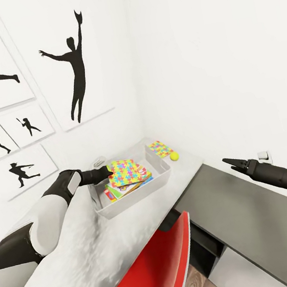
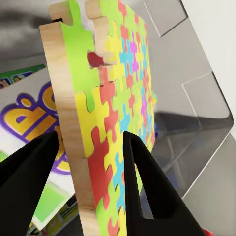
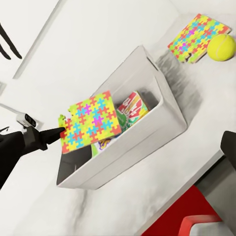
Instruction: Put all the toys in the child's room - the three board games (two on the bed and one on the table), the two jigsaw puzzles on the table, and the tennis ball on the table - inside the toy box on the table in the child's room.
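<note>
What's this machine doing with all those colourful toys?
It is tidying toys into the grey toy box on the table. Its left gripper holds a jigsaw puzzle over the box, where printed game boxes already lie. A second puzzle and a tennis ball wait beside the box.

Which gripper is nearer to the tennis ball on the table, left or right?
Right, by the head view, though not clearly. The tennis ball lies beyond the toy box. The right gripper hovers beside it, apart; the left gripper holds a jigsaw puzzle over the box.
</note>
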### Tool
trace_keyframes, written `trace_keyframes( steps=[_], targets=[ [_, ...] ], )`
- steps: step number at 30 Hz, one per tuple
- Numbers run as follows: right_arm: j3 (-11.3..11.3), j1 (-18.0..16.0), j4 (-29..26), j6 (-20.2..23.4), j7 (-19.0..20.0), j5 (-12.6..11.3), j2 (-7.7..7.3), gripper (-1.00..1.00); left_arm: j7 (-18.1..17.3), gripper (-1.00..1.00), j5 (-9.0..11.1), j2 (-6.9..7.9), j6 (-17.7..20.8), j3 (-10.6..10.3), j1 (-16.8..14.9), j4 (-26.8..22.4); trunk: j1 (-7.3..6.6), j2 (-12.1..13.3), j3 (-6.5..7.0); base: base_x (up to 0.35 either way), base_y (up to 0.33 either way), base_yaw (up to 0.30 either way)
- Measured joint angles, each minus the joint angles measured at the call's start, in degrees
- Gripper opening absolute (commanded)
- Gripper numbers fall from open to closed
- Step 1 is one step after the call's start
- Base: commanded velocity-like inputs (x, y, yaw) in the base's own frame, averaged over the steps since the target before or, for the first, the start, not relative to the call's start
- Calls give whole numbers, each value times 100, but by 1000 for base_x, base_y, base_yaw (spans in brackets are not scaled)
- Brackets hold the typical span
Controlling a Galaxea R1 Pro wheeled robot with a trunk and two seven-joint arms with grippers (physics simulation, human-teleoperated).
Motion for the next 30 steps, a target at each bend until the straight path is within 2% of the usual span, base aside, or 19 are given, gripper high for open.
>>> trace_keyframes(
  steps=[1,2,18,22,26,28,30],
  targets=[
    [-3,2,-2,0,0,0,0,100,0,-100,1,6,0,0,0,0,0,0,-1,0,0,0],
    [-2,3,-4,0,0,0,0,100,0,100,1,11,0,0,0,-1,0,0,-2,0,0,0],
    [-17,55,-7,0,0,5,0,100,-16,100,3,18,-8,0,-2,-5,0,0,-3,0,0,0],
    [-17,57,-7,0,0,7,0,100,-86,100,6,57,0,1,-1,-11,0,0,-3,0,0,0],
    [-18,57,-7,0,0,8,2,100,-369,100,63,246,42,30,-5,-15,0,0,-3,0,0,0],
    [-18,57,-7,0,0,8,5,100,-738,100,134,392,104,84,-6,-16,0,0,-3,0,0,0],
    [-16,54,-7,0,0,9,7,100,-1346,100,191,617,314,128,-8,-26,0,-1,-3,0,0,0]
  ],
)
